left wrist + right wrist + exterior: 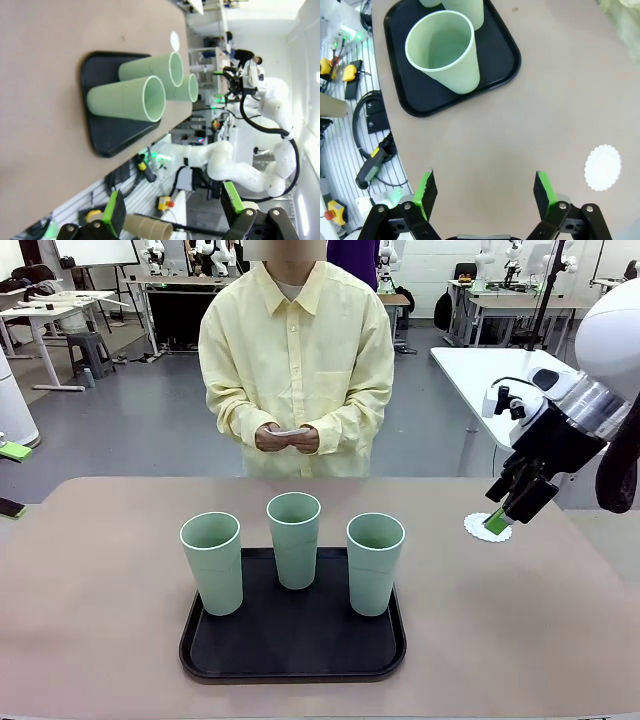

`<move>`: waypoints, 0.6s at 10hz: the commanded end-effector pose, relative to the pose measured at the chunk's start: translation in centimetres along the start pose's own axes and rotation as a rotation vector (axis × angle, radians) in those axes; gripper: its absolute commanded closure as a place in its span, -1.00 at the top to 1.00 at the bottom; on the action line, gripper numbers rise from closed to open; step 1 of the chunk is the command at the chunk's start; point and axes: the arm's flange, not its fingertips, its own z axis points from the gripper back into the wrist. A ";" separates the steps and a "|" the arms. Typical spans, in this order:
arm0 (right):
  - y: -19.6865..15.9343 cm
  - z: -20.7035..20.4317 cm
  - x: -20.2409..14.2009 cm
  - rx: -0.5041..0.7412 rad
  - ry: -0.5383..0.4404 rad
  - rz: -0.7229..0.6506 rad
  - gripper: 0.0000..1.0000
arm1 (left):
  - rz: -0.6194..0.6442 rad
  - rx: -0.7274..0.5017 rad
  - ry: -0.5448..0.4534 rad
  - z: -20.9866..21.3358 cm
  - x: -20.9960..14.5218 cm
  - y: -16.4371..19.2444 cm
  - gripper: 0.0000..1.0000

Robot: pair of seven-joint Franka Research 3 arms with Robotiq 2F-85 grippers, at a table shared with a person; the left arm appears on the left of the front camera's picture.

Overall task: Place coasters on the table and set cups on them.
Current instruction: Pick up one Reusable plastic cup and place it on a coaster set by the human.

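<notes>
Pale green cups (294, 540), three of them, stood upright on a black tray (290, 652) in the middle of the table (90, 620).

In the right wrist view I saw the right gripper (484, 182) with its fingers spread wide. Between them was only bare table, so it held nothing. One coaster (603, 167) lay flat on the table, just outside the finger on the picture's right and a little ahead of its tip, apart from it. The nearest cup (442, 50) stood well ahead of the other finger, on the tray by the middle of one side. In the front view this gripper hung tilted over the coaster and one green pad covered part of its edge. I could not tell if the pad touched it.

The left gripper (172, 197) was also wide and held nothing. Far ahead of its fingers I saw the tray with the cups, and beyond them the coaster as a small white spot.

At the far side, the person's hands (288, 438) were together at the waist and held something thin and white. I could not tell what it was.
</notes>
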 end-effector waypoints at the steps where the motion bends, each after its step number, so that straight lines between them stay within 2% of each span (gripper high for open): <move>1: 0.1 0.4 -0.2 0.007 0.014 -0.006 1.00 | -0.015 -0.016 -0.006 0.1 0.1 0.0 1.00; 2: 0.0 0.0 0.0 0.000 0.000 0.000 1.00 | -0.015 -0.016 -0.006 0.1 0.1 0.0 1.00; 4: -1.9 -1.4 -2.1 0.044 -0.192 0.213 1.00 | -0.015 -0.016 -0.006 0.1 0.1 0.0 1.00; 6: -4.9 -4.0 -3.3 0.107 -0.326 0.284 1.00 | -0.015 -0.016 -0.006 0.1 0.1 0.0 1.00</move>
